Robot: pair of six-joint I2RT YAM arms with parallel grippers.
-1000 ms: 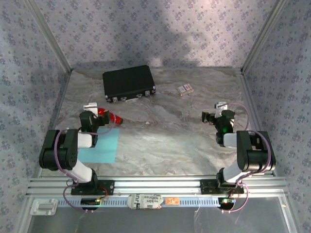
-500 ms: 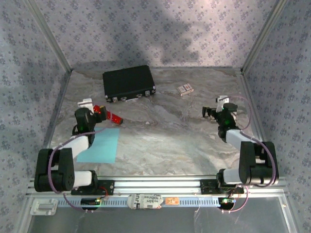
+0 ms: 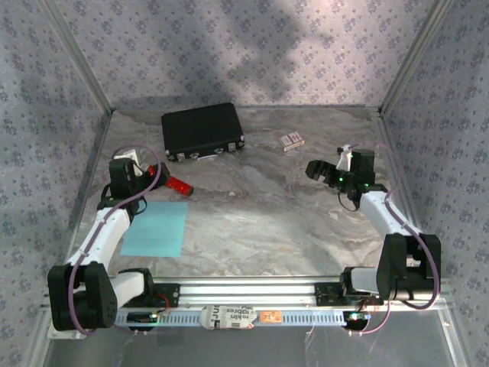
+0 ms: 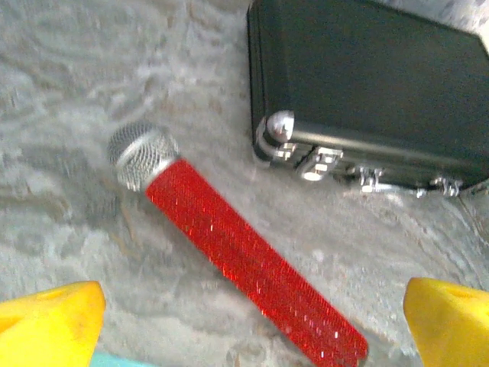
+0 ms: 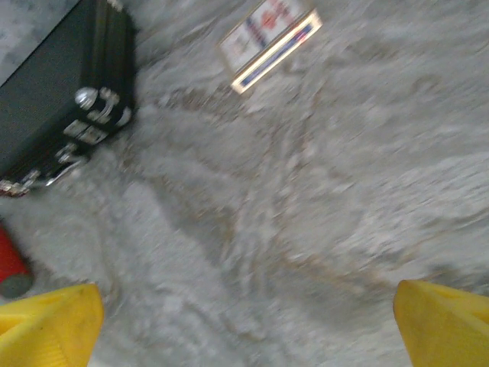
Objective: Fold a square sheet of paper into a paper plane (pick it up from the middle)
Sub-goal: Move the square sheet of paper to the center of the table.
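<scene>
The square sheet of paper [image 3: 155, 228] lies flat and unfolded on the marbled table, front left; a sliver of it [image 4: 114, 361] shows at the bottom of the left wrist view. My left gripper [image 3: 147, 180] hovers just beyond the sheet's far edge, open, over a red microphone [image 4: 237, 252]. Its yellow fingertips [image 4: 50, 325] stand wide apart with nothing between them. My right gripper [image 3: 313, 170] is open above bare table at the right, its midpoint [image 5: 248, 325] over empty marble. The paper plane is out of view.
A black case [image 3: 202, 130] sits at the back left, close to the microphone [image 3: 174, 183]. A small patterned card box [image 3: 289, 140] lies at the back centre-right. Patterned walls enclose the table on three sides.
Both arms have unfolded and stretched away from their bases. The left gripper mainly rose, staying just beyond the sheet's far edge. The right gripper moved farther and left.
</scene>
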